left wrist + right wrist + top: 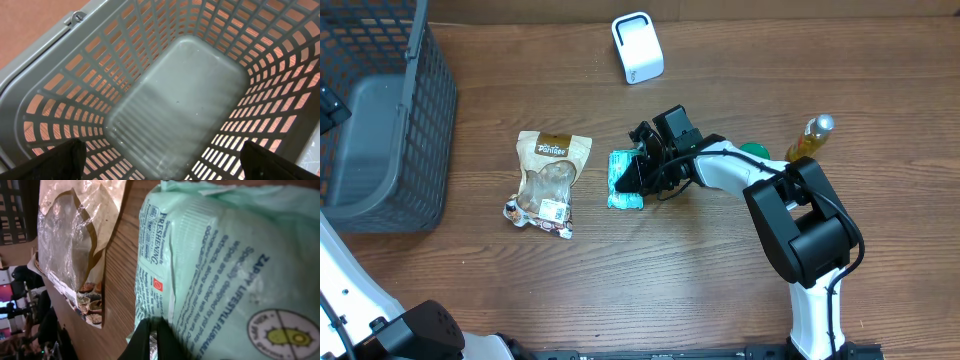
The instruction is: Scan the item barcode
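The item, a mint-green wipes packet (623, 180), lies flat on the wooden table at the centre. It fills the right wrist view (225, 265), printed side up; no barcode shows. My right gripper (638, 172) is low at the packet's right edge. Its two dark fingers stand pressed together (156, 337) with a thin fold of the packet's edge pinched between them. The white scanner (637, 47) stands at the back, apart from the packet. My left gripper (160, 162) hangs wide open over the grey basket (175, 100), nothing between its fingers (60, 162).
A clear-and-brown snack bag (549, 182) lies just left of the packet, also seen in the right wrist view (75, 245). The grey mesh basket (380, 130) takes up the left edge. A yellow bottle (807, 138) and a green object (755, 150) sit behind the right arm.
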`<state>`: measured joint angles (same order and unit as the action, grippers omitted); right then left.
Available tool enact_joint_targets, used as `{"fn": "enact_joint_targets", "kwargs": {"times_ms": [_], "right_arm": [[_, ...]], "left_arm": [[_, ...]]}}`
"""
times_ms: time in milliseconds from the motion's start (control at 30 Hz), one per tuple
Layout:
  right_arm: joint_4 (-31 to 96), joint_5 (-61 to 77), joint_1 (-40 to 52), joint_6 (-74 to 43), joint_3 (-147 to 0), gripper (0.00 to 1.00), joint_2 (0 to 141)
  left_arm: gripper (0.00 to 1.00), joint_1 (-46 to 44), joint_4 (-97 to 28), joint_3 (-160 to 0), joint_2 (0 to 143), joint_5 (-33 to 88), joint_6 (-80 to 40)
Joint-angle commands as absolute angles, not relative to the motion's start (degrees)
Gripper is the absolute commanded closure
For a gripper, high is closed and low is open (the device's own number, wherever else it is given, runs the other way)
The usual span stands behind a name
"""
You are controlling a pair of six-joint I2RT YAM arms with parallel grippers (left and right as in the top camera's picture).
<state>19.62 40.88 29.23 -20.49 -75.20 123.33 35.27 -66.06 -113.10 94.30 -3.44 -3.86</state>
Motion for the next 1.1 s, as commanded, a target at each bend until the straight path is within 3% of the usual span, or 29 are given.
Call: {"fn": "enact_joint_targets", "kwargs": {"times_ms": [0, 367, 600, 1067], "right_arm": [[20.7, 41.9, 29.5, -21.2, -77.1, 0.96, 122.1], [21.3, 45.9, 31.5, -18.6, -76.9, 0.96, 120.0], [23.0, 34.6, 33.2, -19.7, -76.8, 0.96, 120.1], [23.4, 37.4, 33.4, -23.0, -76.8, 0.96, 127.5]], "left_arm": [[0.0, 35.2, -66.0, -114.1, 94.6, -3.1, -2.8], [0.01, 35.2, -66.0, -114.1, 94.6, -3.1, -2.8], [0.0, 35.2, -66.0, -114.1, 94.6, -3.1, -2.8], [0.0, 35.2, -66.0, -114.1, 94.6, -3.1, -2.8]]}}
